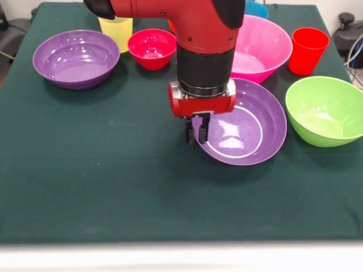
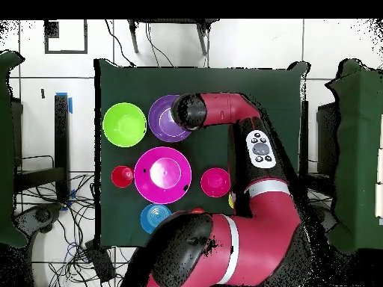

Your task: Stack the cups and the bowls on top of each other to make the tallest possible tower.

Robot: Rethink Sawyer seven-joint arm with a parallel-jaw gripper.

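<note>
The gripper (image 1: 195,135) hangs low over the left rim of the tilted purple bowl (image 1: 249,133), fingers close together, one either side of that rim as far as I can see; pinching it, it seems; behind sits the pink bowl (image 1: 264,48), the red cup (image 1: 308,51) to its right, the green bowl (image 1: 326,110) beyond; off left, the second purple bowl (image 1: 75,58), the yellow cup (image 1: 116,29), the crimson bowl (image 1: 151,48); nothing stacked yet on the green table (image 1: 113,187).
</note>
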